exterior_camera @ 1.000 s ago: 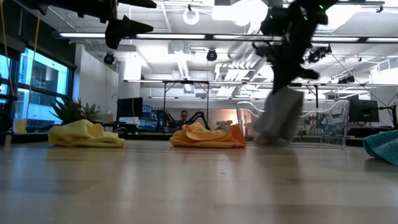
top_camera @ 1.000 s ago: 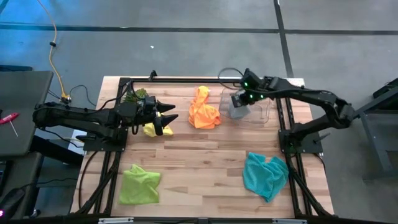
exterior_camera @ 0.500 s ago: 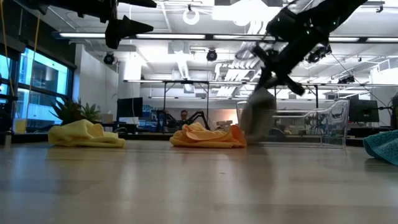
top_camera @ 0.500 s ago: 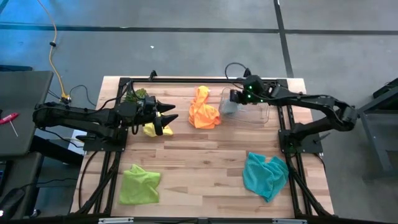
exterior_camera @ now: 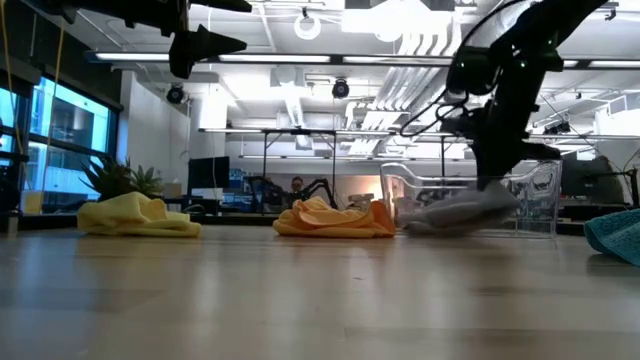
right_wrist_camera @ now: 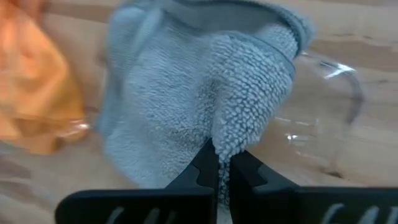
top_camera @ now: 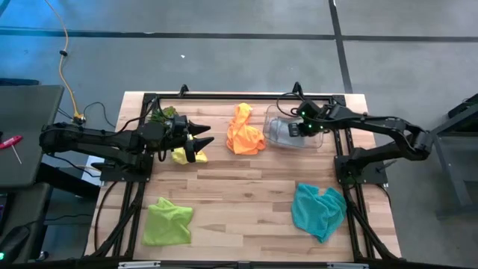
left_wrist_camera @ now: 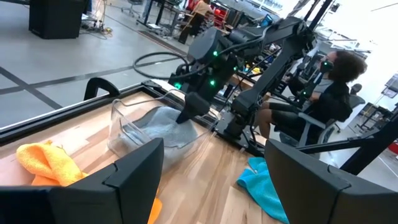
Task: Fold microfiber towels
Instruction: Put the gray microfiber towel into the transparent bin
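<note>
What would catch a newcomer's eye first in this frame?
The right gripper, shut on the grey towel, drags it flat in the clear bin at the table's far edge. Bright towels dot the wood: orange beside the bin, lime green and teal at the near corners.

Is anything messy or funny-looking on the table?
Yes. The grey towel lies inside the clear plastic bin, pinched by the right gripper. The other towels lie crumpled, none folded.
</note>
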Controlling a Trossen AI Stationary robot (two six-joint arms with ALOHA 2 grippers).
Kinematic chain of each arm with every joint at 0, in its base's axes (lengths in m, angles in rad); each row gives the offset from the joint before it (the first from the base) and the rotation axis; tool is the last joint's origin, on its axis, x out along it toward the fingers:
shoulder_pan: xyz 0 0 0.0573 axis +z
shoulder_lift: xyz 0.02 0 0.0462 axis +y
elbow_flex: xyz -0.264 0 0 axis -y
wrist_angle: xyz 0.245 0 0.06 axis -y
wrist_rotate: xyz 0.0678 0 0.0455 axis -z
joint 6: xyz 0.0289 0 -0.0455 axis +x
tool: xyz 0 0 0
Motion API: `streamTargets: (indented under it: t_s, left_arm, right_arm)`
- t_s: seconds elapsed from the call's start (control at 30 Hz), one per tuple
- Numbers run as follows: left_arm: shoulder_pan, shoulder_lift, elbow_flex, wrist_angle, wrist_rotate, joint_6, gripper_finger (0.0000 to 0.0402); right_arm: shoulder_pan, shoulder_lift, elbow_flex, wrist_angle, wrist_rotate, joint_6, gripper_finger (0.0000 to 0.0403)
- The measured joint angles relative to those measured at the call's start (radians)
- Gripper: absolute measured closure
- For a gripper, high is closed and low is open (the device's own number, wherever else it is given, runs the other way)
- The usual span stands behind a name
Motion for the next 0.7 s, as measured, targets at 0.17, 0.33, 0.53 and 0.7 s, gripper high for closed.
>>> streamTargets:
  t_s: [0.17, 0.33, 0.53, 0.7]
  left_arm:
    - [0.0, 0.0, 0.0, 0.0, -0.002, 0.0, 0.0131]
    - [0.0, 0.0, 0.0, 0.0, -0.002, -0.001, 0.0131]
    - [0.0, 0.0, 0.0, 0.0, 0.002, -0.001, 0.0131]
    - [0.0, 0.0, 0.0, 0.0, 0.003, -0.001, 0.0131]
  right_arm:
    - [-0.019, 0.032, -0.023, -0.002, 0.058, 0.01, 0.0403]
    - [-0.023, 0.056, -0.024, 0.011, 0.091, 0.066, 0.0403]
    - [-0.023, 0.057, -0.023, 0.021, 0.079, 0.102, 0.0401]
    - [-0.023, 0.055, -0.022, 0.019, 0.075, 0.076, 0.0348]
